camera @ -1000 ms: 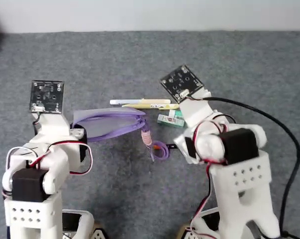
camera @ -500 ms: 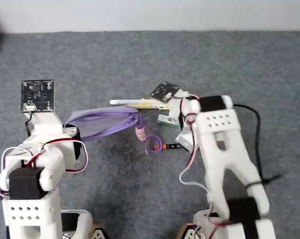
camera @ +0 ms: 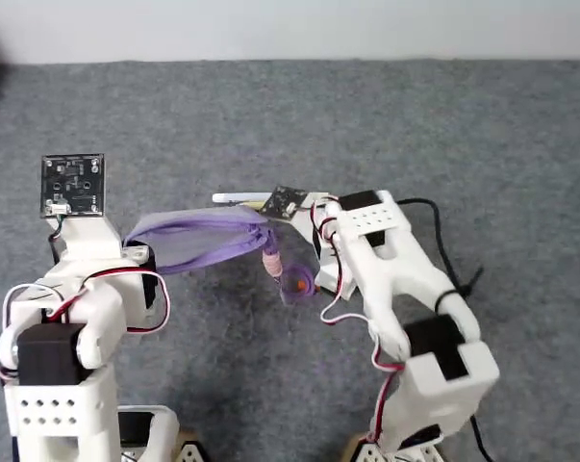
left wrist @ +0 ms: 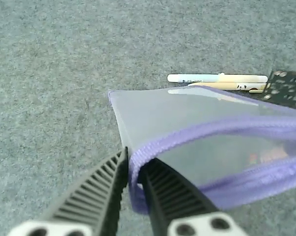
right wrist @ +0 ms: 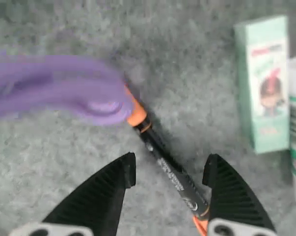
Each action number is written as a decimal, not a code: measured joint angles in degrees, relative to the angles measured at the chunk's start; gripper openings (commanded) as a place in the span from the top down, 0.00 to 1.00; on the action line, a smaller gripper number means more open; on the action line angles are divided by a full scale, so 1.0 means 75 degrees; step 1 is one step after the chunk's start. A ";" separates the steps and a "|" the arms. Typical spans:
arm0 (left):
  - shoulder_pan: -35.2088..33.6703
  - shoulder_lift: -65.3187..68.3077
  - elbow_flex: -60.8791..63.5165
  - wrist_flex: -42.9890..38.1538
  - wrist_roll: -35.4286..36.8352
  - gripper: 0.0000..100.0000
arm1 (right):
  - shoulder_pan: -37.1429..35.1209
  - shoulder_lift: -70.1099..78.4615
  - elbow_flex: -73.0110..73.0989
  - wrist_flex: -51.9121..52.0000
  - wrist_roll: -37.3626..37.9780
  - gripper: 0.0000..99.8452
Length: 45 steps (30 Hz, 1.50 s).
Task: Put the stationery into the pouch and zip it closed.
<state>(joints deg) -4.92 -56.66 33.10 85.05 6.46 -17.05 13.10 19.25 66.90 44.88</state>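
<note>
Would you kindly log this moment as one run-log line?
left pincer: shut on pouch edge | right pincer: open, straddling black pen | pouch: unzipped

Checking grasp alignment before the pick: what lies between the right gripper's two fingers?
A black pen with an orange tip lies slantwise on the carpet between the right gripper's open fingers, seen in the right wrist view.

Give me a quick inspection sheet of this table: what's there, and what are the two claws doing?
Surface: grey carpet, flat.
Job's things: purple pouch, looks unzipped; white pen and yellow pen beyond it; black marker; green box.
Clutter: nothing seen.
Grippers: left gripper shut on the pouch's edge; right gripper open, astride the marker.
Cables: wires along both arms; black cable by the right arm.
Surroundings: pale wall behind.
</note>
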 measured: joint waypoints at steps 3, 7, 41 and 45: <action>0.0000 0.0000 0.0000 0.0000 0.0000 0.99 | 0.0000 0.0270 -0.0012 -0.0293 0.0023 0.84; 0.0000 0.0000 0.0000 0.0000 0.0000 0.99 | 0.0047 0.0340 -0.0094 -0.0516 0.0082 1.00; 0.0000 0.0000 0.0012 0.0000 0.0000 0.99 | -0.0234 -0.7361 0.0000 0.2028 -0.4267 0.99; 0.0000 0.0000 0.0012 0.0000 0.0000 0.99 | -0.1418 -0.8264 0.0000 0.1489 -0.5685 0.99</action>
<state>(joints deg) -4.92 -56.66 33.19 85.05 6.46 -27.69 -48.88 19.25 78.07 2.24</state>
